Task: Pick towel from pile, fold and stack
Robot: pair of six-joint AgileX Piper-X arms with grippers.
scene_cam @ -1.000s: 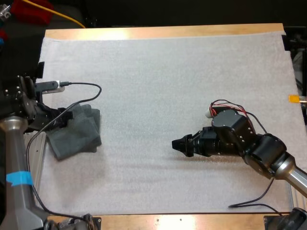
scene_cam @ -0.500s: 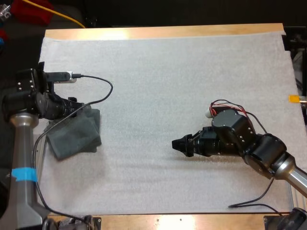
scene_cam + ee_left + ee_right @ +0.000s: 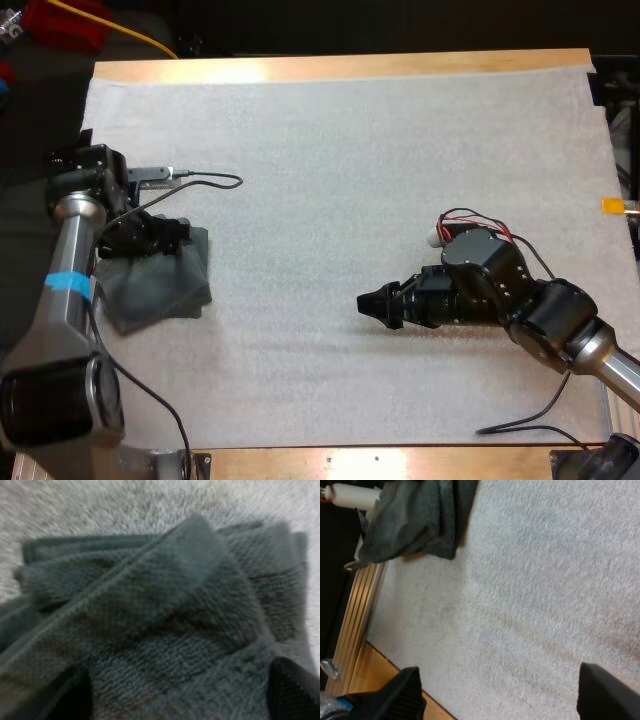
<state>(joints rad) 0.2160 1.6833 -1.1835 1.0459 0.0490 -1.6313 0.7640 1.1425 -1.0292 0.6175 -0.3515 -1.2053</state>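
Left gripper (image 3: 175,232) spread wide over one folded dark towel (image 3: 160,282), right gripper (image 3: 372,303) spread, empty, over white mat (image 3: 350,150)

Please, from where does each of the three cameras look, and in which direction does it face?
High view: above the mat, looking almost straight down on it; both arms show, the left gripper at the towel, the right gripper over bare mat.
Left wrist view: on the left arm, facing down close onto the towel; its own fingers stand apart.
Right wrist view: on the right arm, facing across the mat toward the towel at the mat's edge; its own fingers stand apart.
Shared: all three show the towel.
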